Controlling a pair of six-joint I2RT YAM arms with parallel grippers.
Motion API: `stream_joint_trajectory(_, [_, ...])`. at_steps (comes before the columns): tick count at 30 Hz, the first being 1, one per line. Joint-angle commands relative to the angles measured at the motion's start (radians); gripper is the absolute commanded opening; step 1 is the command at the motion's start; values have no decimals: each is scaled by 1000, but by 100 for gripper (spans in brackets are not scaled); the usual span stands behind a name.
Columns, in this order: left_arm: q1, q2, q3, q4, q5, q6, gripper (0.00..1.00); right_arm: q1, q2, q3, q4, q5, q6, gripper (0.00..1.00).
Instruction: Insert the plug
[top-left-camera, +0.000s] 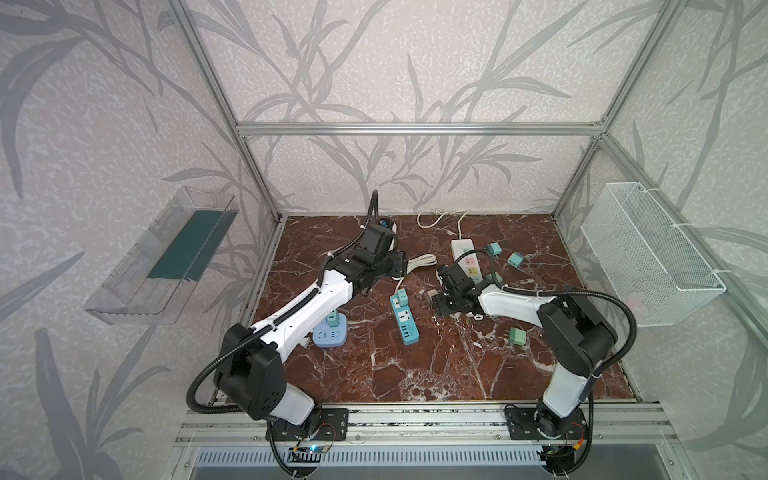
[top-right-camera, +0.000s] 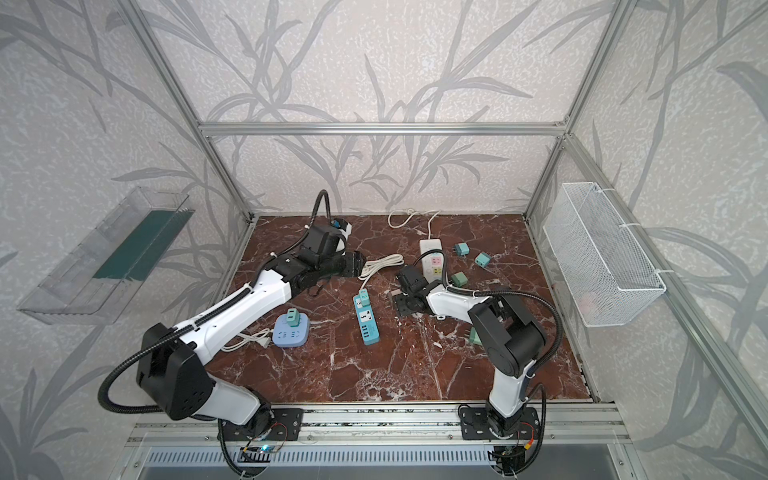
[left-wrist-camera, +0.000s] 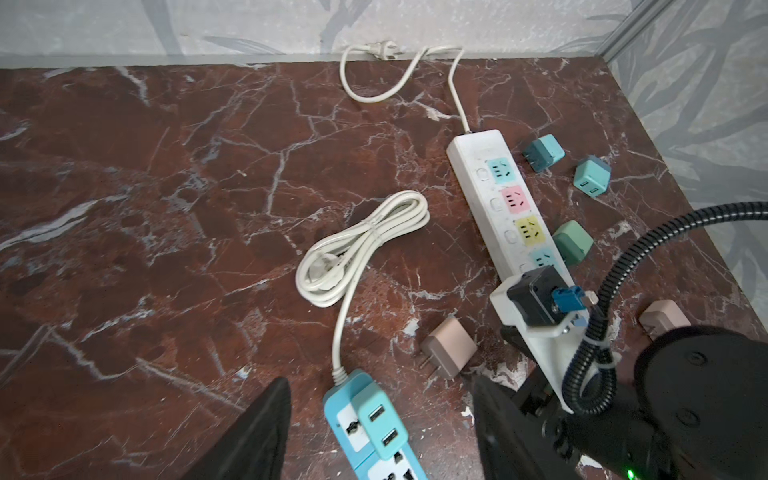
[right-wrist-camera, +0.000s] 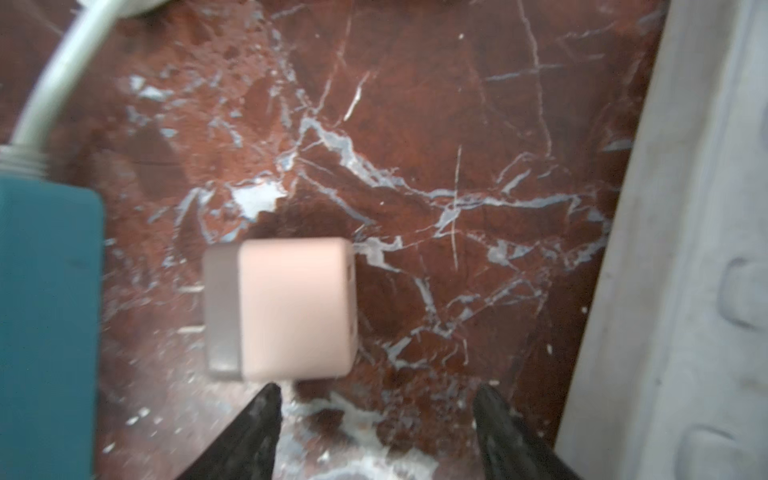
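A pale pink plug (right-wrist-camera: 291, 307) lies on its side on the marble table (top-left-camera: 415, 374), prongs toward the blue power strip (right-wrist-camera: 45, 324). My right gripper (right-wrist-camera: 376, 399) hovers open just short of it; the plug sits beyond one fingertip, not between the jaws. In both top views the plug (top-left-camera: 427, 297) shows at the tip of that gripper (top-left-camera: 434, 304), between the blue strip (top-left-camera: 405, 320) and the white power strip (top-left-camera: 467, 257). My left gripper (left-wrist-camera: 380, 415) is open and empty, raised above the blue strip's cord end (left-wrist-camera: 345, 399), where a teal USB adapter (left-wrist-camera: 380, 419) is plugged in.
A coiled white cord (top-left-camera: 419, 264) lies by the left gripper (top-left-camera: 402, 264). Teal and green plugs (top-left-camera: 493, 248) (top-left-camera: 516, 336) are scattered right of the white strip. A square light-blue socket block (top-left-camera: 328, 334) sits under the left arm. A wire basket (top-left-camera: 648, 253) hangs on the right wall.
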Motion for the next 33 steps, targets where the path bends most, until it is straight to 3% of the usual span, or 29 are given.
stream_joint_trajectory(1, [-57,126,174,-179,-31,47,69,-4,-200,-109,78,23,37,73])
stream_joint_trajectory(3, [-79,215,291,-289,-37,63,67,-8,-289,-201,142,149,73,73])
stream_joint_trajectory(7, [-117,294,347,-282,-58,131,68,-17,-421,-301,206,282,103,73])
stream_joint_trajectory(11, [-154,323,324,-222,-96,216,73,-22,-490,-347,221,377,127,73])
stream_joint_trajectory(15, [-163,290,186,-20,-98,319,77,-26,-520,-377,234,453,161,76])
stream_joint_trajectory(19, [-164,288,134,57,-40,372,77,-30,-513,-418,323,475,171,81])
stream_joint_trajectory(21, [-162,324,213,-61,-3,389,73,-34,-481,-407,336,457,161,84])
stream_joint_trajectory(24, [-163,397,338,-230,-17,397,70,-54,-441,-338,224,336,180,83])
stream_joint_trajectory(33, [-165,484,376,-368,64,535,73,-111,-438,-345,191,288,207,81])
